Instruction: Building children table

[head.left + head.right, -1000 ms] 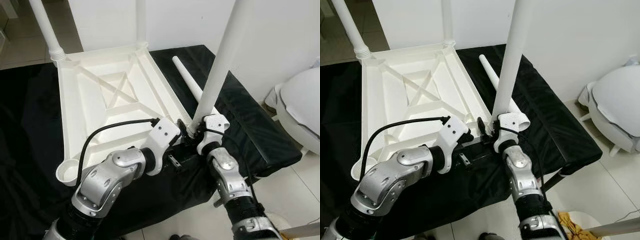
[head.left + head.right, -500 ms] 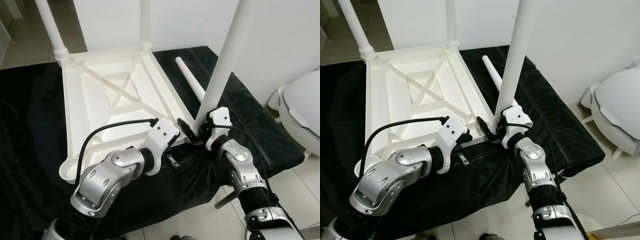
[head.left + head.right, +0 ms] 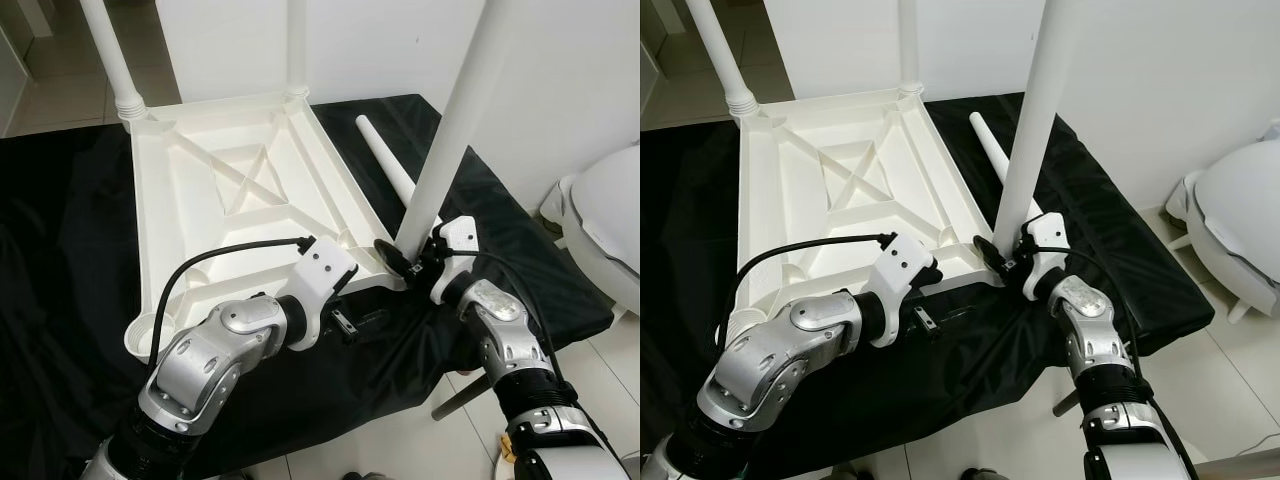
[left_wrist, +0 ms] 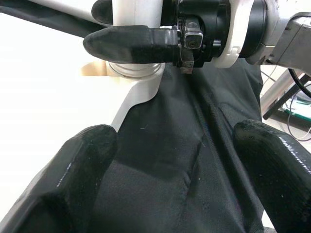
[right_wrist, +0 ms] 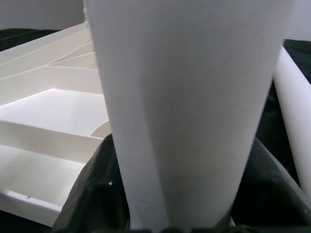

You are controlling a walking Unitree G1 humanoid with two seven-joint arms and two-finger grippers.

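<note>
Where the upturned white plastic children's table top (image 3: 240,190) lies on the black cloth (image 3: 60,250), its near right corner carries an upright white tubular leg (image 3: 455,120). The right gripper (image 3: 405,262) clamps that leg's base. The left gripper (image 4: 167,160) hovers just beside, fingers spread wide, holding nothing.

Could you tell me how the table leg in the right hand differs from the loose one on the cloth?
The held leg stands upright at the tabletop corner, gripped near its base by the right hand; the loose leg lies flat on the black cloth, untouched. Both are white tapered tubes.
</note>
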